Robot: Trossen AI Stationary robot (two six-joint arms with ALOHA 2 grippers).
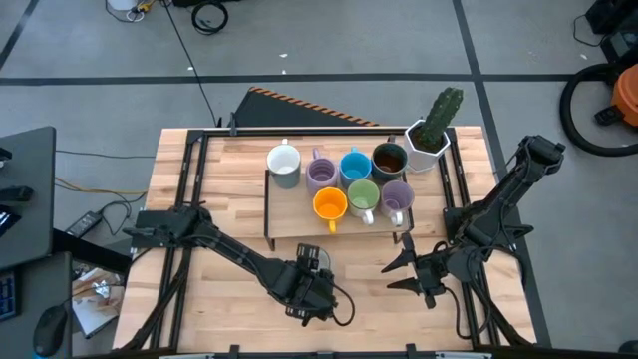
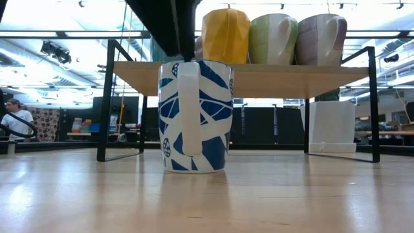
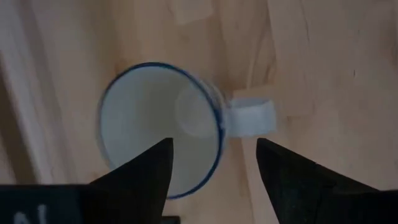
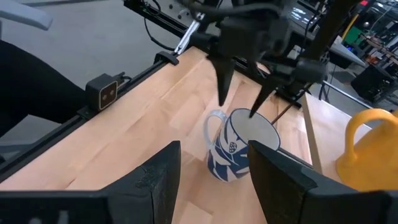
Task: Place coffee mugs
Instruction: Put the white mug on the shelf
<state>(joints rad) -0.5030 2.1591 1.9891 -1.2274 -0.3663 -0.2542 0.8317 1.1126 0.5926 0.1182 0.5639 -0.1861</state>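
Left wrist view: left claw [image 3: 214, 165] open, pointing straight down over blue-patterned mug [image 3: 158, 127], fingers straddling rim, not gripping.

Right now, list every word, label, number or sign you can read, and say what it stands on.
None can be read.
Blue-and-white mug: a leaf pattern only, no lettering.
Left gripper: a pale mark on its body at the left wrist view's edge, cut off and unreadable.
Shelf mugs: plain.
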